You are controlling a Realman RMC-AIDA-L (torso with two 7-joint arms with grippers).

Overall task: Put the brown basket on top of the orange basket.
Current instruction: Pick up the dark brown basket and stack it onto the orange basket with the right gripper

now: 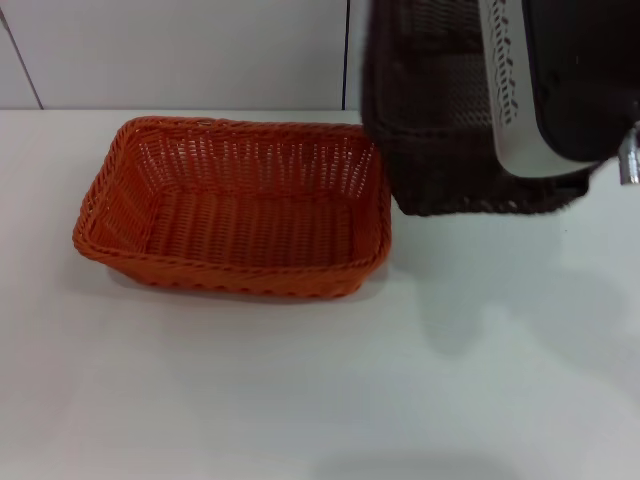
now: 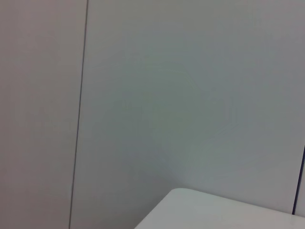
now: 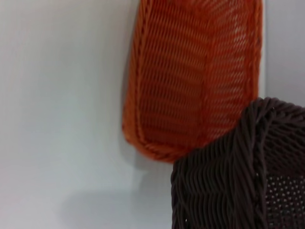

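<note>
The orange basket [image 1: 235, 205] sits upright on the white table, left of centre, and nothing is in it. It also shows in the right wrist view as the orange basket [image 3: 190, 76]. The brown basket [image 1: 440, 150] hangs tilted above the table at the upper right, just beside the orange basket's right end. Its shadow falls on the table below it. My right arm [image 1: 565, 90] covers the basket's right side and carries it by that side. A corner of the brown basket [image 3: 238, 176] fills the near part of the right wrist view. My left gripper is out of view.
The white table [image 1: 300, 400] stretches bare in front of both baskets. A pale wall with a dark vertical seam [image 1: 346, 55] stands behind. The left wrist view shows only the wall and a table corner [image 2: 214, 212].
</note>
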